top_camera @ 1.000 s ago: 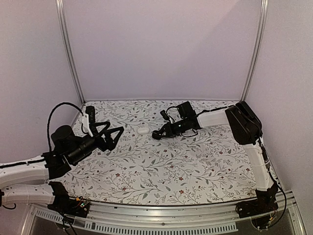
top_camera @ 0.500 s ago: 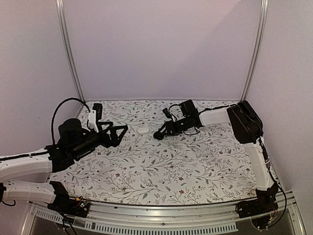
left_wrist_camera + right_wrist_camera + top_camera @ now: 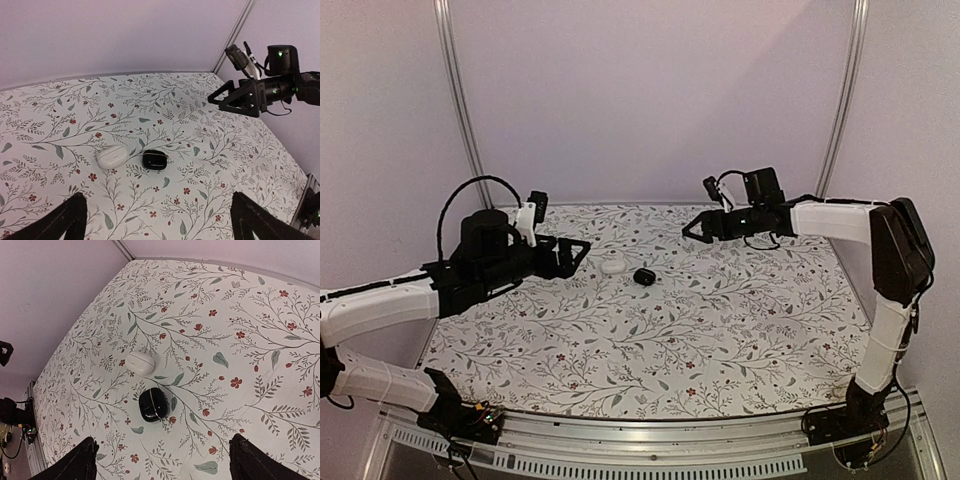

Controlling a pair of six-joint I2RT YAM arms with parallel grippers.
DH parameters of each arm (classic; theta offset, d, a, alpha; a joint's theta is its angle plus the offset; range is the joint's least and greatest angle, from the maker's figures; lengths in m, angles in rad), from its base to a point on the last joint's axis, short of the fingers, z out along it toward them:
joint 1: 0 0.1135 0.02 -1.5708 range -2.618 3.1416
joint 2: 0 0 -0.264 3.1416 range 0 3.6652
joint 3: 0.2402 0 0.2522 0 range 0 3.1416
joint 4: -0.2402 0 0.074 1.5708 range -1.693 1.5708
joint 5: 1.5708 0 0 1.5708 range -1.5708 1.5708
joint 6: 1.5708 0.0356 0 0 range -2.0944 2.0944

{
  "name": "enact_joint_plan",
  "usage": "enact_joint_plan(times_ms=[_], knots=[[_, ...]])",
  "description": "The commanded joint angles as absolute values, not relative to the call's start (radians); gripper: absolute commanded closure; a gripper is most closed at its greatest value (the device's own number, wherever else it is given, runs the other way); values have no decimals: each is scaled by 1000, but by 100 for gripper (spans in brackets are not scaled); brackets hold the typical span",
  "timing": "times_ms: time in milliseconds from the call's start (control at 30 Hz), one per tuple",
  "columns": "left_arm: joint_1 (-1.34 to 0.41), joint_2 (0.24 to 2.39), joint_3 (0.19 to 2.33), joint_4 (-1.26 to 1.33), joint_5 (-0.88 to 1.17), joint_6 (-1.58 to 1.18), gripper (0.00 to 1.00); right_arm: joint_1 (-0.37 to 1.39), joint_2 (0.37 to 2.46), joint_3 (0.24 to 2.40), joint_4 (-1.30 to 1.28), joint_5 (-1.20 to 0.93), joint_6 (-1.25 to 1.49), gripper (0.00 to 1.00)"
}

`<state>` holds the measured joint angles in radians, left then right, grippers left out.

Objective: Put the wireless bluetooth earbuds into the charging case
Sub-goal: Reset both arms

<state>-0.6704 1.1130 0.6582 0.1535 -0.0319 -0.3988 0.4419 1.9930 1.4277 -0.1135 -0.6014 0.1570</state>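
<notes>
White case (image 3: 111, 156) just beside black case (image 3: 154, 159) on floral table (image 3: 60, 115), right gripper (image 3: 220, 100) at upper right

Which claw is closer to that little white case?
Left. The left gripper hovers just left of the white case; the right gripper hangs farther off, past the black case.

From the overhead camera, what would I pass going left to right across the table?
left gripper → white case → black case → right gripper
</notes>
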Motion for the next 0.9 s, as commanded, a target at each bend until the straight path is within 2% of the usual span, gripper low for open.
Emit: enact_joint_plan(times_ms=[0, 133, 300, 467, 667, 867], knots=[[-654, 1176, 735, 74, -17, -376, 0, 455, 1738, 1251, -28, -534, 116, 7], [-655, 1223, 744, 93, -10, -399, 0, 454, 1545, 1074, 46, -493, 143, 1], [-661, 1239, 718, 130, 14, -430, 0, 454, 1303, 859, 114, -439, 188, 1], [-669, 1206, 624, 202, 15, -477, 0, 455, 1150, 693, 181, -462, 240, 1], [-671, 1128, 530, 226, -11, -498, 0, 455, 1083, 522, 305, -485, 309, 1], [-671, 1094, 482, 216, -65, -512, 0, 456, 1108, 458, 370, -488, 336, 1]])
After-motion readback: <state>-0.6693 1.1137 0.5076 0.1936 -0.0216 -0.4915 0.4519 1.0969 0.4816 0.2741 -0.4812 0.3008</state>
